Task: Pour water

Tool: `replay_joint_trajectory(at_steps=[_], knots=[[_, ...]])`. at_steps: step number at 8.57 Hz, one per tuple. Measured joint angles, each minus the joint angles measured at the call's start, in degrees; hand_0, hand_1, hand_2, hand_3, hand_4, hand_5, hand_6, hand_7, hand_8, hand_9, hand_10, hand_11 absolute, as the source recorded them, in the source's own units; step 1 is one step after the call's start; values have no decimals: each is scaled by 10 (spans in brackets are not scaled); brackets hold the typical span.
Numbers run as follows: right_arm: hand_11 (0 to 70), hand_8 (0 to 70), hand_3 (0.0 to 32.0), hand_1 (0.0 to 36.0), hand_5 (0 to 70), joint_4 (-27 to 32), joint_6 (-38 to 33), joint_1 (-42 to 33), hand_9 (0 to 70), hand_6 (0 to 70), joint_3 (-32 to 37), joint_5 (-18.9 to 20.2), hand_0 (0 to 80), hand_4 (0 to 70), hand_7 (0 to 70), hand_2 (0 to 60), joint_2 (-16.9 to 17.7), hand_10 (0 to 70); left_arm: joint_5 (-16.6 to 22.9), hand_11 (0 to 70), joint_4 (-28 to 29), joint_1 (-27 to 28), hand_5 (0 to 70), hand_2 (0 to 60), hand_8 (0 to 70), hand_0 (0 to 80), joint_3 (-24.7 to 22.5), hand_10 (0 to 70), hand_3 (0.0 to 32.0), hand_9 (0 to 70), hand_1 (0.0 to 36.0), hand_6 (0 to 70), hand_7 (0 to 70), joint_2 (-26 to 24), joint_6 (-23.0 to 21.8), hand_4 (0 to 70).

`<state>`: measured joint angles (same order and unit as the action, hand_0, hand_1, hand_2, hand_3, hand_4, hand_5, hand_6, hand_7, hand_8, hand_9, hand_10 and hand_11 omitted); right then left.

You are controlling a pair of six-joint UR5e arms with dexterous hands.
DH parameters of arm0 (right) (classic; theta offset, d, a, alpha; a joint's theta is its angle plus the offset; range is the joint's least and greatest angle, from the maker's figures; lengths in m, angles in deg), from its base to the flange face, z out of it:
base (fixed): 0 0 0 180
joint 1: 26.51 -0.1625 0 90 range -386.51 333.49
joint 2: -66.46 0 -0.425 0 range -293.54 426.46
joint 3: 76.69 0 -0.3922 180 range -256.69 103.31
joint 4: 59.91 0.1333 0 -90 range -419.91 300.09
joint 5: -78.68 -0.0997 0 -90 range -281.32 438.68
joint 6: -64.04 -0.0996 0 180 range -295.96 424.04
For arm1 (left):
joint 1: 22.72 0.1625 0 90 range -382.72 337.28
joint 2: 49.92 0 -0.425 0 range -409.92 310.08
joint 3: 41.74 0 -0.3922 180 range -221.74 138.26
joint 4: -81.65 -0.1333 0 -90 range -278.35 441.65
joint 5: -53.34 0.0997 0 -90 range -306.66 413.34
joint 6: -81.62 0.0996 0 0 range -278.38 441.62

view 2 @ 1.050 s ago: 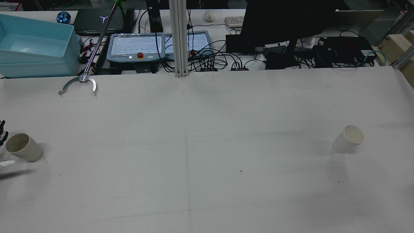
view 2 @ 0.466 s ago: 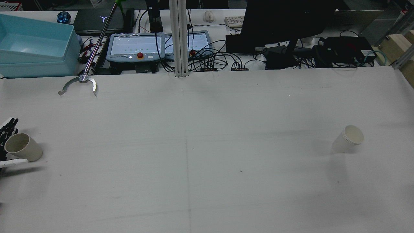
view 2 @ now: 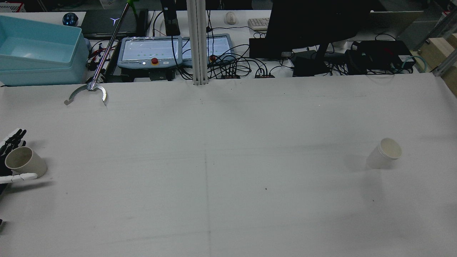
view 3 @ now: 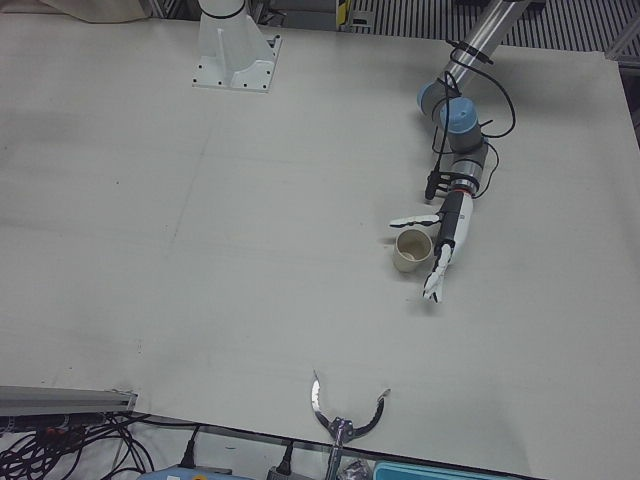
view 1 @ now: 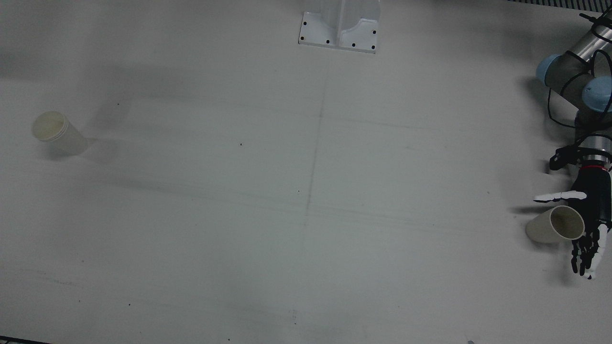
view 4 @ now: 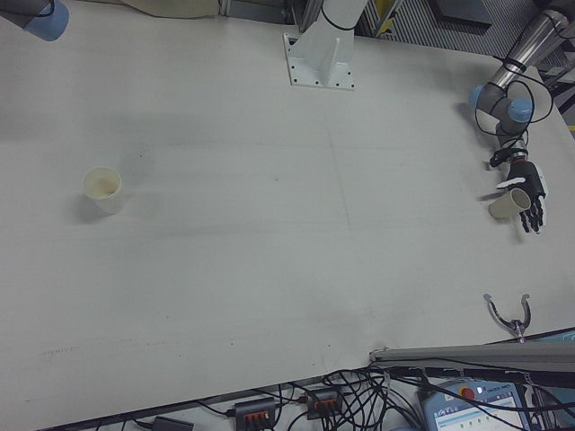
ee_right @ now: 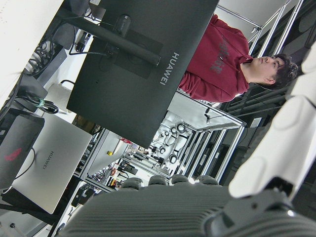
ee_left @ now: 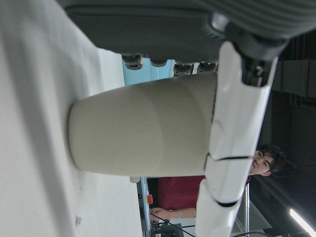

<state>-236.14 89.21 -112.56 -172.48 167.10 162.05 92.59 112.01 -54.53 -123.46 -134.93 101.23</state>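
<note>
- Left hand (view 1: pixel 590 210) is spreading its fingers (view 1: pixel 585 253) wide around the beige cup (view 1: pixel 557 224), with its thumb (view 1: pixel 560 196) on one side and the rest on the other; whether they are touching it, I cannot tell.
- Surface (view 1: pixel 306 191) is carrying both cups upright.
- Beige cup is sitting inside the open left hand.
- White cup (view 1: pixel 58 132) is standing far across from that hand.
- Right hand is showing only in its own view, its state unclear.

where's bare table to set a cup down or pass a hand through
The whole middle of the table is bare, between the beige cup at the left hand and the white cup on the far side. It is crowded only around the beige cup, where the open fingers flank it.
</note>
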Motion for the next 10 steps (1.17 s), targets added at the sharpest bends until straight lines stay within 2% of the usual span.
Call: replay_joint_trajectory(at_steps=[5, 7, 8, 9, 10], knots=[[0, 0, 0, 96, 0, 0, -1, -2, 0, 0, 0, 0, 415, 0, 0, 56, 0, 0, 3, 70, -18, 1, 126, 66, 1, 700, -2, 26, 0, 10, 308, 59, 123, -11, 0, 80], [0, 0, 0, 95, 0, 0, -1, -4, 0, 0, -1, 0, 412, 0, 0, 55, 0, 0, 3, 82, -21, 1, 135, 85, 2, 696, -2, 34, 0, 12, 311, 63, 130, -14, 0, 80], [0, 0, 0, 94, 0, 1, -1, -6, 0, 0, -1, 0, 411, 0, 0, 54, 0, 0, 3, 110, -22, 0, 145, 118, 4, 704, -2, 53, 0, 14, 320, 74, 143, -14, 0, 75], [0, 0, 0, 93, 0, 1, -2, -8, 0, 0, -1, 0, 410, 0, 0, 55, 0, 0, 2, 191, -23, -1, 152, 292, 48, 784, -3, 106, 0, 79, 359, 94, 157, -14, -1, 76], [0, 0, 0, 90, 0, 1, -3, -9, 0, 0, -1, 0, 404, 0, 0, 58, 0, 0, 2, 228, -26, -3, 164, 496, 70, 800, -3, 129, 0, 109, 360, 104, 175, -14, -6, 78]])
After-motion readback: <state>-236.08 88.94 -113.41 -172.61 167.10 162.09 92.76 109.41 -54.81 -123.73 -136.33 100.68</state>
